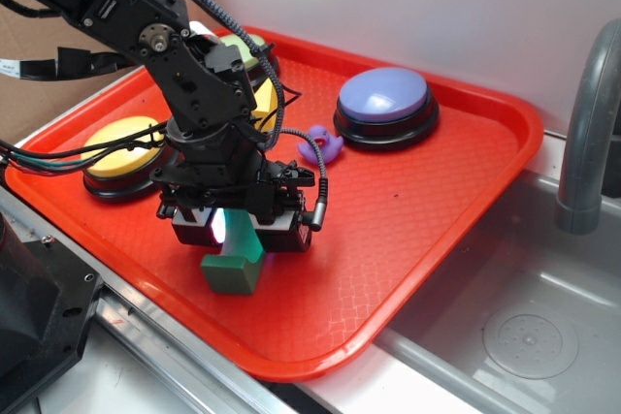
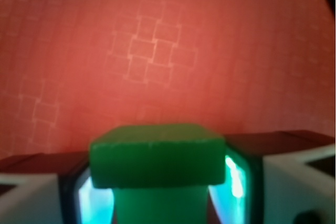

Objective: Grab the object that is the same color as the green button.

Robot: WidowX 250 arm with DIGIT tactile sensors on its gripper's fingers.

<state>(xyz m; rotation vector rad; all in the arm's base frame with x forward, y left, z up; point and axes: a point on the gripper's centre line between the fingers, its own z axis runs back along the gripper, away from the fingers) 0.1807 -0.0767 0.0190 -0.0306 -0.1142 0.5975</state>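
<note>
Gripper (image 1: 240, 230) clamped on the dark green arch block (image 1: 234, 261) over the near part of the red tray (image 1: 417, 230).

In the exterior view the black WidowX arm (image 1: 184, 65) reached down from the upper left, and its two lit pads pinched the upper part of the block while the block's square lower end hung below them, at or just above the tray's textured floor; contact could not be told. The wrist view showed the block (image 2: 157, 155) filling the gap between both fingers (image 2: 31, 192), its flat green face turned toward the camera. Behind the arm sat a yellow button (image 1: 121, 147) at the left, a purple-blue button (image 1: 384, 104) at the far right, and a small purple duck (image 1: 320, 145) just beside that button. The green button was mostly hidden by the arm. A grey faucet (image 1: 587, 123) stood over the sink (image 1: 524, 336) to the right.
</note>
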